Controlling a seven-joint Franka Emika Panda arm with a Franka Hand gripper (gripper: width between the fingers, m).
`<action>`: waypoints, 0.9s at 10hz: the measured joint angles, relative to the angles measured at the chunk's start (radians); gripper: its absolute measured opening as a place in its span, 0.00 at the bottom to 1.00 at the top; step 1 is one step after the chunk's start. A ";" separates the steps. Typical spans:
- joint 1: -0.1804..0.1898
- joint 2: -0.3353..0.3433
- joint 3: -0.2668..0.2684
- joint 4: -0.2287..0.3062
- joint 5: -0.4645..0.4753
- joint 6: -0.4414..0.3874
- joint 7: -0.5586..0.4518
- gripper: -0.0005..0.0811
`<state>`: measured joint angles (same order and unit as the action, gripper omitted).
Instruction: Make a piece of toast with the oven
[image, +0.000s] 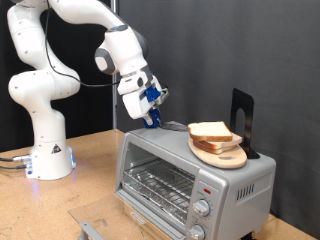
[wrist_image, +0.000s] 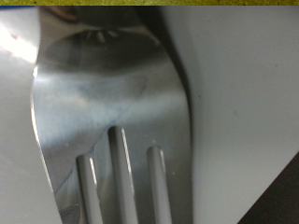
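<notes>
The silver toaster oven (image: 180, 172) stands on the table in the lower middle of the exterior view. Its glass door looks open and the wire rack (image: 155, 183) shows behind it. Pale bread slices (image: 212, 132) are stacked on a round wooden board (image: 228, 155) on the oven's top, towards the exterior view's right. I cannot tell which slice is the piece of toast. My gripper (image: 152, 118) points down just above the oven's top far-left corner, apart from the bread, with a slotted metal spatula between its fingers. The wrist view shows the shiny metal spatula (wrist_image: 103, 93) up close.
A black upright stand (image: 242, 115) sits on the oven top behind the board. The knobs (image: 200, 208) are on the oven front at the exterior view's right. The arm's white base (image: 48, 155) stands at the left. A grey flat piece (image: 90, 228) lies at the bottom edge.
</notes>
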<state>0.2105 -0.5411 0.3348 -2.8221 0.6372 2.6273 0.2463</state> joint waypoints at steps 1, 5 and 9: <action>0.000 0.001 0.003 0.000 0.003 0.003 0.001 0.60; 0.025 -0.009 -0.020 0.022 0.083 -0.007 -0.018 0.60; 0.017 -0.055 -0.081 0.042 0.064 -0.109 -0.046 0.61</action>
<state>0.2272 -0.5963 0.2542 -2.7799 0.7014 2.5186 0.2004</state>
